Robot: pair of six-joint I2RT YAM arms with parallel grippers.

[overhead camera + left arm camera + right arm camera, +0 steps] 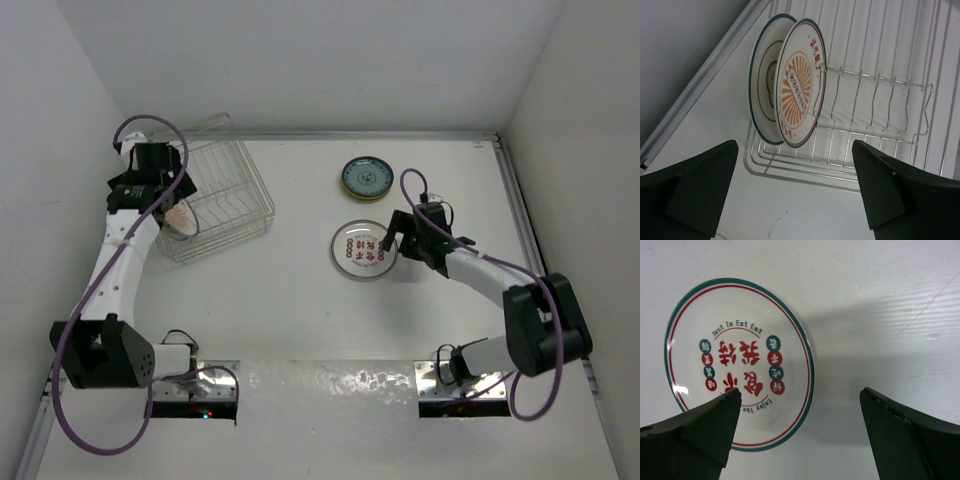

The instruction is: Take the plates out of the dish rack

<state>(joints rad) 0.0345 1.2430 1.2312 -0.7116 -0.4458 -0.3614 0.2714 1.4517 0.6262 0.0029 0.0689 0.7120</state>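
Note:
The wire dish rack [225,195] stands at the back left. Two plates stand upright in its slots: one with an orange sunburst [799,85] and a teal-rimmed one [761,87] behind it; they show in the top view [180,220] too. My left gripper [795,192] is open and empty, just outside the rack's edge, apart from the plates. A white plate with red marks [364,248] and a teal-patterned plate [366,177] lie flat on the table. My right gripper [800,425] is open and empty over the white plate's [740,362] edge, one finger above its rim.
White walls close the table on the left, back and right. A metal strip [515,200] runs along the right wall. The rack's clear tray [205,128] sticks out at its back corner.

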